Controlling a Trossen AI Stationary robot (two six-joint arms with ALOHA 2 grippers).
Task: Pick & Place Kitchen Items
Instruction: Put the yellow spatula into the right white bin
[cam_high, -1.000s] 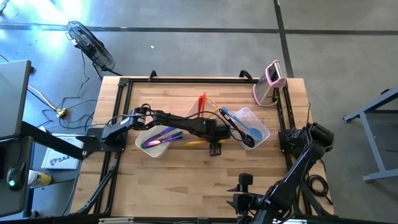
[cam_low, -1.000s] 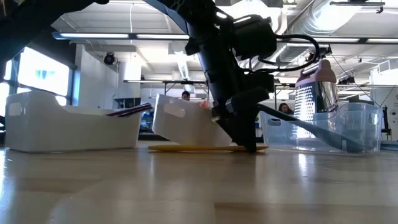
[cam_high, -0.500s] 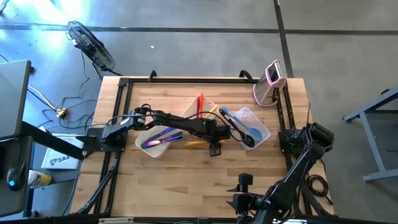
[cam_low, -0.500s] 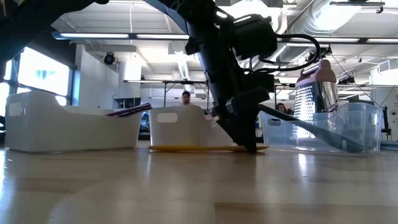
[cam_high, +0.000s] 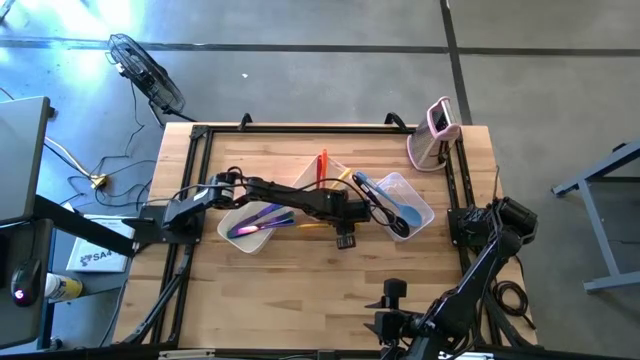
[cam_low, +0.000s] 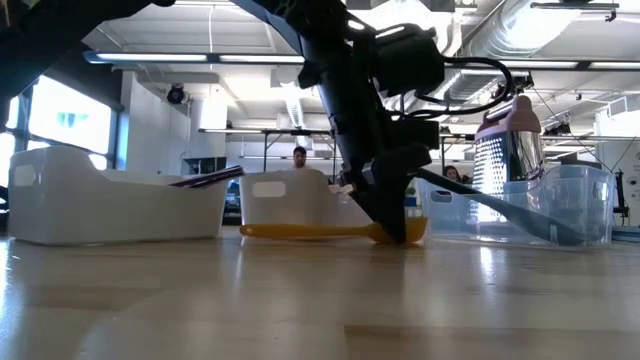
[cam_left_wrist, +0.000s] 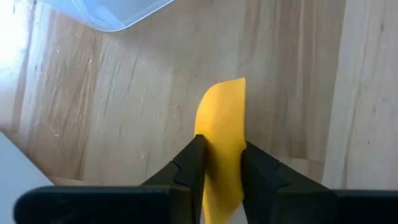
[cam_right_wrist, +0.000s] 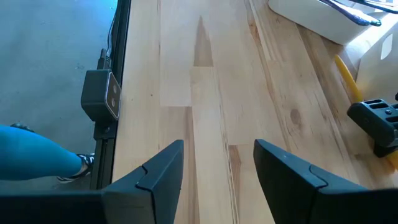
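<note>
Your left gripper (cam_left_wrist: 221, 165) had its fingers (cam_left_wrist: 189, 165) clamped on the yellow spatula (cam_left_wrist: 222, 137), low over the counter (cam_high: 300, 290) between the middle tub (cam_low: 290, 200) and the clear tub (cam_high: 420, 215). In the low view the spatula sat just off the wood. Your right gripper (cam_right_wrist: 217, 165) waited at the near edge, fingers apart and holding nothing.

On the desk (cam_high: 300, 290) three tubs stand in a row, the left tub (cam_high: 255, 222) holding utensils (cam_high: 262, 218), the middle tub (cam_high: 325, 178) behind a spatula (cam_low: 310, 231), the right tub (cam_high: 405, 205) near a gadget (cam_high: 434, 135) at the far right corner.
</note>
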